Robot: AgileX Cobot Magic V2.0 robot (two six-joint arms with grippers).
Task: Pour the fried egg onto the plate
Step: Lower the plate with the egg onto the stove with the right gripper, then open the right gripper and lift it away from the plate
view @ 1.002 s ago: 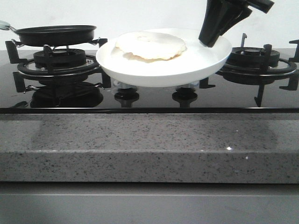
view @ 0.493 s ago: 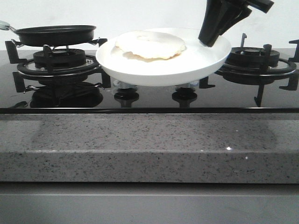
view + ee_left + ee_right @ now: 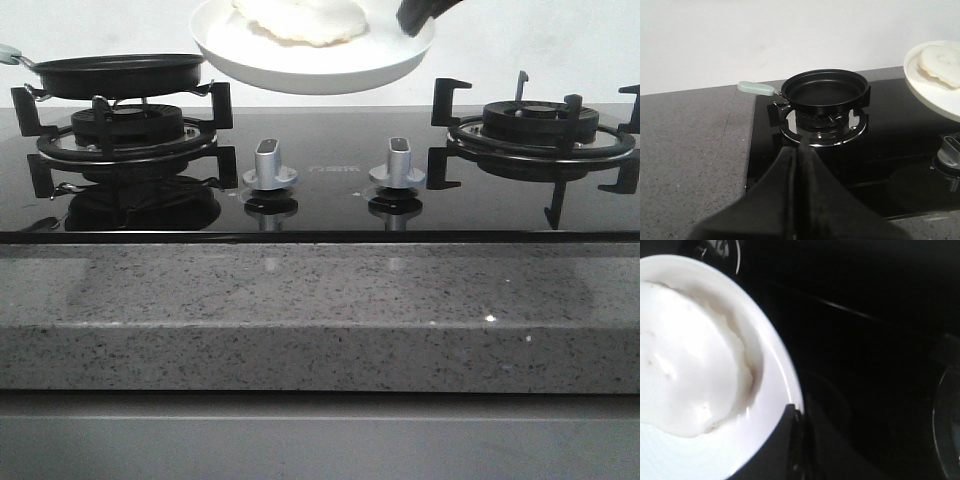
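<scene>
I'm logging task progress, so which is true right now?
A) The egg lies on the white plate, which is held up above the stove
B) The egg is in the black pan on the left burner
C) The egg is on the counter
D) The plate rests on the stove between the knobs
A: the fried egg lies on the plate, which the right gripper holds at its rim, above the stove; the black pan is empty.

I see a plain white wall (image 3: pixel 560 40) behind a glossy black glass hob (image 3: pixel 330 200), set into a grey speckled stone table (image 3: pixel 320 310). Lighting is even, soft.
</scene>
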